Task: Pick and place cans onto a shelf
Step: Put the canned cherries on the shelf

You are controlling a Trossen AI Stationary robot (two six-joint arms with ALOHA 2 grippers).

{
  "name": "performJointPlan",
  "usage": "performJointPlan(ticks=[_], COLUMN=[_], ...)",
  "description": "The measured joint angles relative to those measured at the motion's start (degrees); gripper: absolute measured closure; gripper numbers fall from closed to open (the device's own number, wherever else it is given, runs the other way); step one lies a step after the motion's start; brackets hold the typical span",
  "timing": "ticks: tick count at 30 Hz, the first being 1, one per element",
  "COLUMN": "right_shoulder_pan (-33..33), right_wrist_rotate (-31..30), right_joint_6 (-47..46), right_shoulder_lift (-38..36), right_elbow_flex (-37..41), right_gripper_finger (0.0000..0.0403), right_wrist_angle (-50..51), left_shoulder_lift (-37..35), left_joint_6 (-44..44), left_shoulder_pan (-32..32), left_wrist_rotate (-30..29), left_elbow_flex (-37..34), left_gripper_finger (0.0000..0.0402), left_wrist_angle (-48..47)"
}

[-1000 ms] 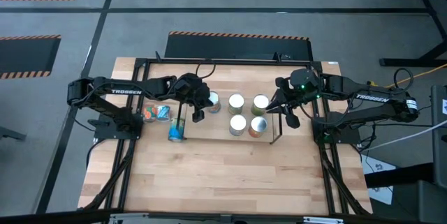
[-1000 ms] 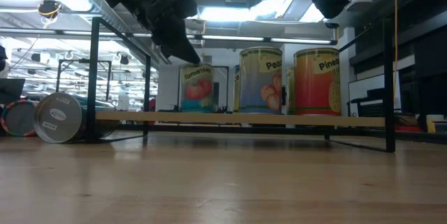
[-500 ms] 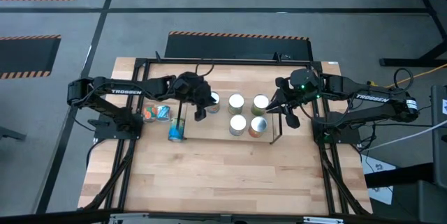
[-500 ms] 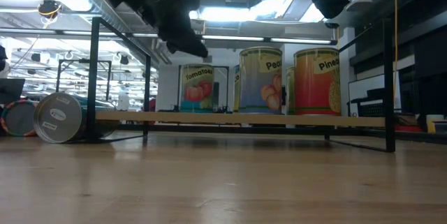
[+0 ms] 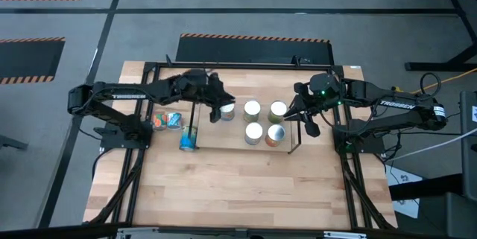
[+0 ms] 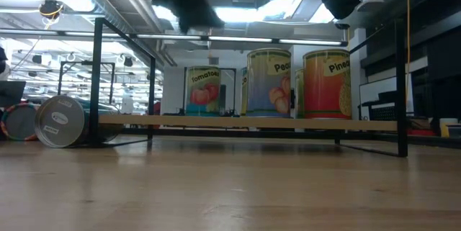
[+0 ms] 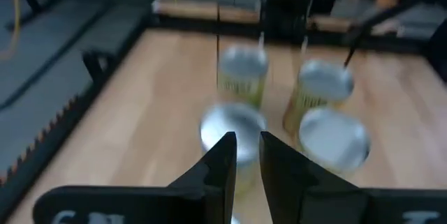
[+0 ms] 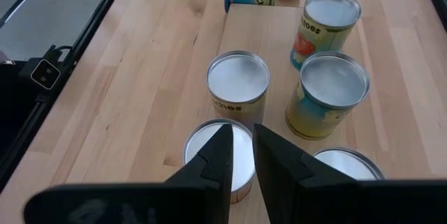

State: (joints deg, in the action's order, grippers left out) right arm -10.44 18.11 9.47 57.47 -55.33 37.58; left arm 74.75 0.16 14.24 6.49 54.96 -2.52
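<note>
Now, at the left of the frame, three cans lie on the wooden surface. At centre, the left gripper, jaws slightly apart and empty, hangs over the shelf carrying five upright cans. At right, the right gripper hovers with narrow, empty jaws.

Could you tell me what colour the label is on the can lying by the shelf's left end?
Blue; the high view shows the can best.
</note>
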Motion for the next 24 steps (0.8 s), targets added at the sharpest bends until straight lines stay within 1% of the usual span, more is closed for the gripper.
performJointPlan(ticks=[3,7,10,13,17,22,24], right_shoulder_pan=[0.0,0.0,0.0,0.0,0.0,0.0,0.0], right_wrist_rotate=[0.0,0.0,0.0,0.0,0.0,0.0,0.0], right_joint_6=[-0.1,-0.1,-0.1,-0.1,0.0,-0.1,-0.1], right_shoulder_lift=[0.0,0.0,0.0,0.0,0.0,0.0,0.0], right_elbow_flex=[0.0,0.0,0.0,0.0,0.0,0.0,0.0], right_gripper_finger=[0.0341,0.0341,0.0341,0.0341,0.0341,0.0341,0.0341], right_wrist_angle=[0.0,0.0,0.0,0.0,0.0,0.0,0.0], left_shoulder_lift=[-1.8,-5.4,-8.6,-12.4,-18.1,-24.2,-25.7], left_joint_6=[0.0,0.4,0.9,0.9,0.0,-4.1,-7.6], left_shoulder_pan=[0.0,0.0,0.0,0.0,0.0,0.0,0.0], left_wrist_rotate=[0.1,0.0,-1.5,-5.0,-9.6,-13.4,-13.5], left_elbow_flex=[2.9,7.5,10.5,12.9,13.7,13.7,13.7], left_gripper_finger=[0.0344,0.0344,0.0344,0.0344,0.0344,0.0344,0.0344], left_wrist_angle=[-0.8,-6.4,-13.5,-21.6,-33.3,-48.6,-52.2])
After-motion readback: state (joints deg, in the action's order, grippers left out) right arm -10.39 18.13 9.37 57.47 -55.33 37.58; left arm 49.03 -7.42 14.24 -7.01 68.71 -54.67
